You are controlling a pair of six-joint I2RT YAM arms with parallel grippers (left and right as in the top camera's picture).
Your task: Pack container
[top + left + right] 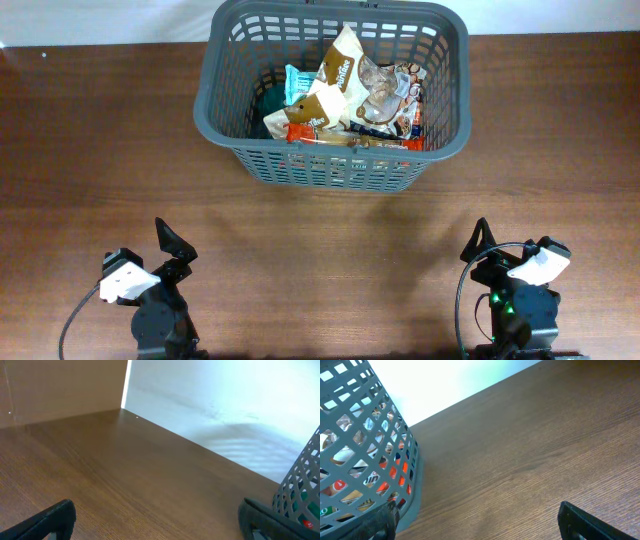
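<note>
Here we are over the worktop (100,150). The basket (330,172) sits at upper centre of the overhead frame, well apart from the left arm (150,300) and right arm (522,300) down in the bottom corners. It is loaded. Packets (340,80) lie heaped toward its near wall, with a white-and-brown pouch on top, a teal one to its left and an orange-red one flat along the lower edge. We see no packet loose on the wood.

The left jaws are spread wide with nothing between them. Their camera shows bare wood and just a corner of the basket (300,490) at the far right of the frame. The right jaws are likewise parted and empty. The basket's lattice wall (360,445) fills the left of their view, and colours show through the slots.

How will it handle? We judge the basket stiff and fairly light, being moulded plastic with a light load of snacks. The thick rim looks the surest hold, one arm at each short side. The slotted walls probably flex more. The film packets are likely slick and crushable, so any tidying wants a soft pinch at a sealed edge.
</note>
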